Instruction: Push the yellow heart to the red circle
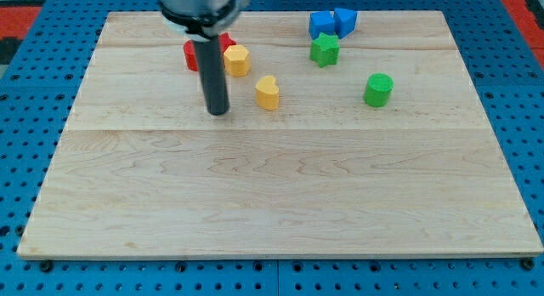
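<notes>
The yellow heart (267, 92) lies on the wooden board in the upper middle of the view. My tip (218, 111) rests on the board a short way to the heart's left, apart from it. The rod hides much of the red blocks behind it: one red block (191, 55) shows at the rod's left and another red piece (227, 42) at its right; I cannot tell which is the circle. A yellow hexagon-like block (237, 60) sits just right of the rod, up-left of the heart.
Two blue blocks (321, 25) (345, 21) sit together at the view's top right. A green star-like block (324, 50) lies just below them. A green cylinder (378, 90) stands further right. The board (280, 202) rests on a blue pegboard.
</notes>
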`<state>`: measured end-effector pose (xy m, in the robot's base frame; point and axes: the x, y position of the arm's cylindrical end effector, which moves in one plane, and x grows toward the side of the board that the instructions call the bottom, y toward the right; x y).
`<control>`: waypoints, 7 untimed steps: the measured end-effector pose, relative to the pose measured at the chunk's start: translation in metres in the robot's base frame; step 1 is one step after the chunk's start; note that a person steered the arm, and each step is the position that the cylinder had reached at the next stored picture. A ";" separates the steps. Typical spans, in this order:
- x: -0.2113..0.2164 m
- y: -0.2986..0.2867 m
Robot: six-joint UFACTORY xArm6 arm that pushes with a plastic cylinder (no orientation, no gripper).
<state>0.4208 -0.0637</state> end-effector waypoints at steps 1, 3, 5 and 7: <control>0.014 -0.016; -0.010 -0.011; -0.009 0.116; -0.045 0.037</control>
<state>0.3757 -0.0265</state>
